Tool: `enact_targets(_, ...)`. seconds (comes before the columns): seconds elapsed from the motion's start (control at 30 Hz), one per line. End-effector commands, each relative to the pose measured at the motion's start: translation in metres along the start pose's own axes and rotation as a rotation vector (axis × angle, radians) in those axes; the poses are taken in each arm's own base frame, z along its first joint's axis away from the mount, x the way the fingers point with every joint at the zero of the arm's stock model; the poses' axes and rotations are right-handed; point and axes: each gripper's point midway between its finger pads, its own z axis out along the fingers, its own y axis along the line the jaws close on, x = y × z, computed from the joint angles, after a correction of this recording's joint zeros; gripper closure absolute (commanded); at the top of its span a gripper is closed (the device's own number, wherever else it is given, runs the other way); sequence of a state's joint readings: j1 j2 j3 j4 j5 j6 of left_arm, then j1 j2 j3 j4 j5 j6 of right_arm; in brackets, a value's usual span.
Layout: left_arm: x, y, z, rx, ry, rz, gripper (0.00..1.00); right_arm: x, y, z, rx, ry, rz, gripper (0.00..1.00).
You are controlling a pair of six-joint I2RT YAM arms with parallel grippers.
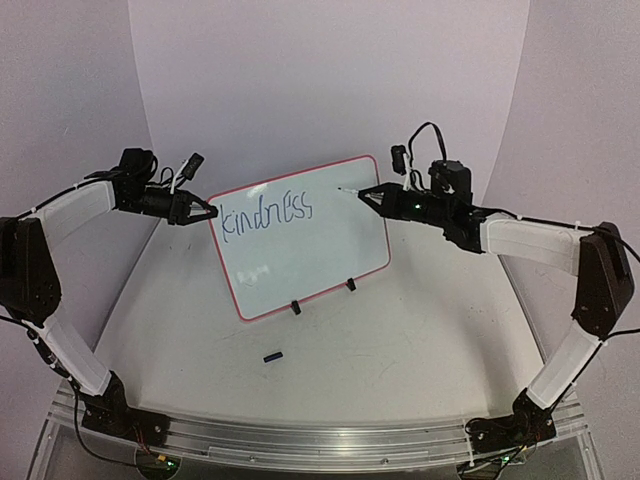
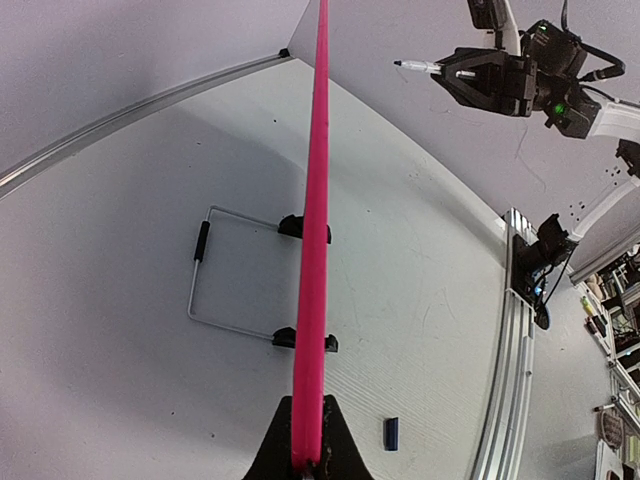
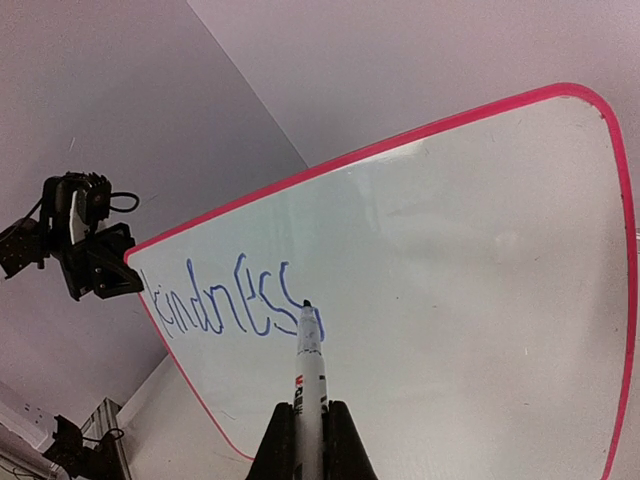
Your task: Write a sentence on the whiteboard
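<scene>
Whiteboard (image 1: 310, 258) stands on its two black feet mid-counter (image 1: 430, 330), tilted back with its left end turned nearer the arms. The sentence (image 1: 267, 215) so far is one blue word, "kindness", in the upper left. The left arm bends up from its base and reaches in level, and the left claw (image 1: 205, 212) pinches the whiteboard's left edge. The right arm mirrors it, forearm level, and the right claw (image 1: 366, 194) holds a marker (image 1: 350, 189) with its tip at the upper right part of the board. A small dark cap (image 1: 273, 356) lies on the counter in front of the board.

From the left wrist, the whiteboard (image 2: 318, 200) is seen edge-on as a red strip, clamped between the left claw's (image 2: 308, 458) fingers (image 2: 275, 445). A wire stand (image 2: 200, 290) props it from behind. The right claw (image 2: 470, 75) hangs across from it, and the marker (image 2: 420, 67) tip is apart from the board face. The cap (image 2: 392, 432) lies near the counter's rail.

From the right wrist, the right claw (image 3: 310, 435) is closed around the marker (image 3: 310, 365), which points at the whiteboard (image 3: 480, 300). Its tip lines up with the last "s" of the sentence (image 3: 235, 305). The left claw (image 3: 122, 275) grips the far edge.
</scene>
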State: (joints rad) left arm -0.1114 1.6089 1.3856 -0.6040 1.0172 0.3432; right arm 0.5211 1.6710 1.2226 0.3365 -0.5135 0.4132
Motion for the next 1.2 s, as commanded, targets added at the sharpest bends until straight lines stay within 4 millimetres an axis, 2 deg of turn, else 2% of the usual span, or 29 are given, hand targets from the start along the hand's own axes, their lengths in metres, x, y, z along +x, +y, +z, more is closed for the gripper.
enact_targets(0.0,0.0,-0.004,0.002,-0.027,0.03,0.042,1.0,-0.01,0.005,0.011,-0.051,0.002,-0.032,1.0)
enact_targets(0.37,0.001,-0.004,0.002,-0.034,0.034,0.044,1.0,-0.024,0.001,0.035,-0.063,-0.016,-0.047,1.0)
enact_targets(0.63,0.001,-0.004,0.002,-0.033,0.035,0.045,1.0,-0.027,-0.002,0.052,-0.088,-0.007,-0.037,1.0)
enact_targets(1.0,0.002,-0.003,0.002,-0.034,0.037,0.045,1.0,-0.023,-0.013,0.064,-0.063,-0.003,-0.017,1.0)
enact_targets(1.17,0.002,-0.003,0.003,-0.033,0.039,0.042,1.0,-0.01,-0.021,0.063,-0.044,0.02,-0.002,1.0)
